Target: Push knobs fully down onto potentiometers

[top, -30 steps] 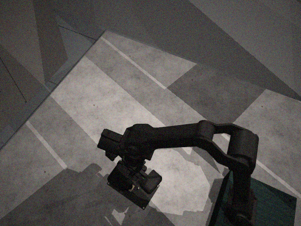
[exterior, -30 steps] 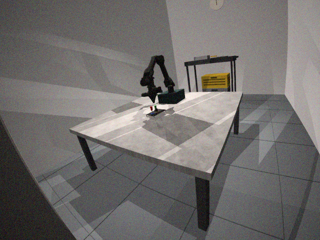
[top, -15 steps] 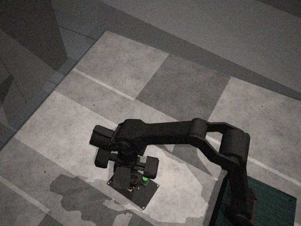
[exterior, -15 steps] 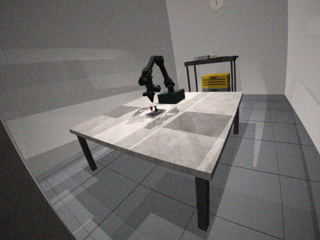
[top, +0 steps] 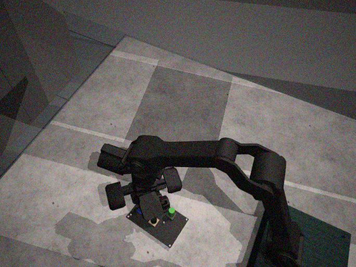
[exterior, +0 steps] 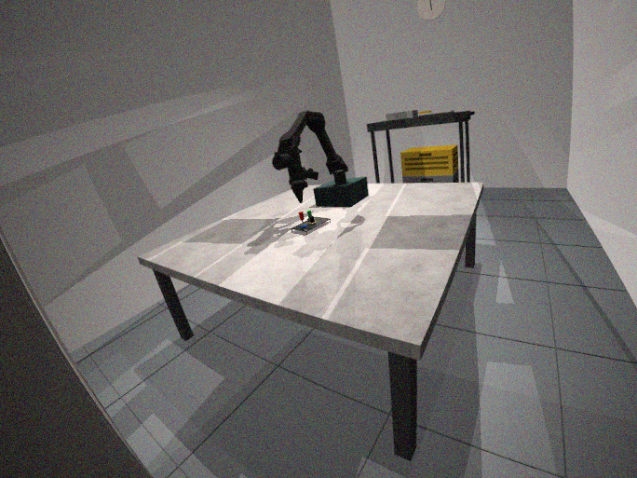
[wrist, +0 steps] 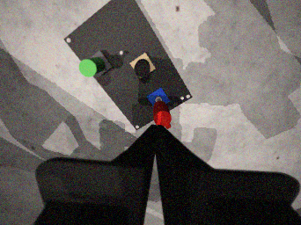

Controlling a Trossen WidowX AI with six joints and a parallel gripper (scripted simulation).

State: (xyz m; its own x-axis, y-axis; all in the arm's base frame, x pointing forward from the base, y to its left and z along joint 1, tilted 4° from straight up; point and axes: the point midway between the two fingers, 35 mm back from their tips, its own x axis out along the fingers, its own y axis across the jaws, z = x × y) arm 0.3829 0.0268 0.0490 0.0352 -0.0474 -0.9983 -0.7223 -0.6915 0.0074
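Hand [wrist: 155,134] is pressed together on nothing, hovering above the circuit board [wrist: 114,24], tips near the red knob [wrist: 161,113]. Green knob [wrist: 88,67] sits well apart on the far side.

The arm [top: 190,152] was finished throughout in matte black, with rounded link housings and bulging cylindrical joint casings. A boxy block was seen at the wrist end [top: 111,158]. The gripper [wrist: 155,131] was formed of two broad black fingers tapering to narrow tips. The arm was mounted on a dark green base block [exterior: 355,186]. No markings could be made out.
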